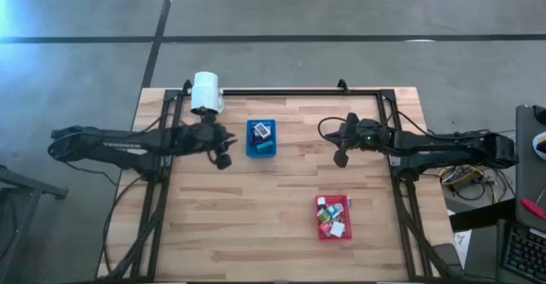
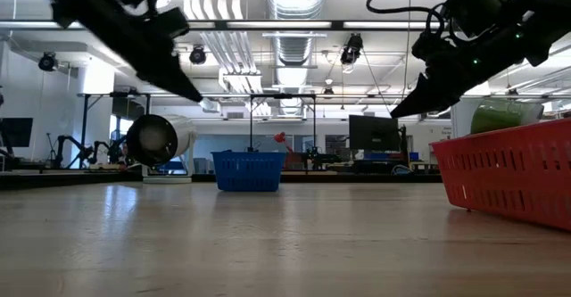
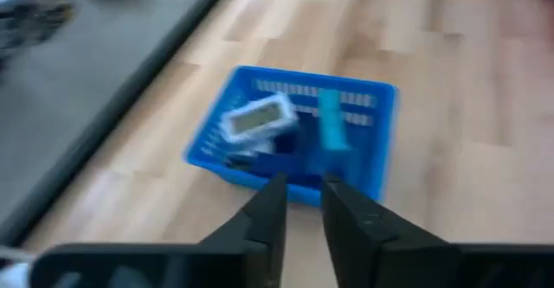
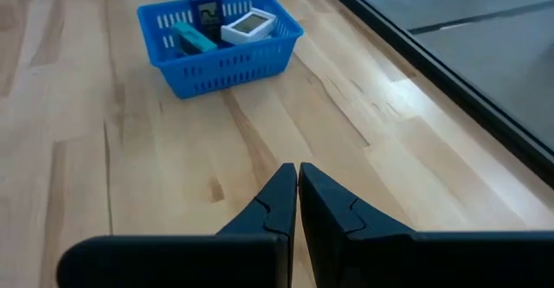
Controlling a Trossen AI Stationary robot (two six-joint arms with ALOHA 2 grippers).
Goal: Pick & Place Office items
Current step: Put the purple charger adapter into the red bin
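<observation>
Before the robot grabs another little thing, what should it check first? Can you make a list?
1. Left jaws empty: ok. The left gripper hangs just left of the blue plastic basket, jaws slightly apart, nothing between them.
2. Right jaws empty: ok. The right gripper has its jaws pressed together over bare wooden table.
3. Things left to pick: ok. The red plastic basket still holds small coloured office pieces.
4. Room in the blue basket: ok. Only a white flat piece, a teal bar and something dark lie inside.
5. Right gripper over the red basket: not ok. It hovers nearer the table's middle.
6. Which piece is easiest to grab: cannot tell.
</observation>
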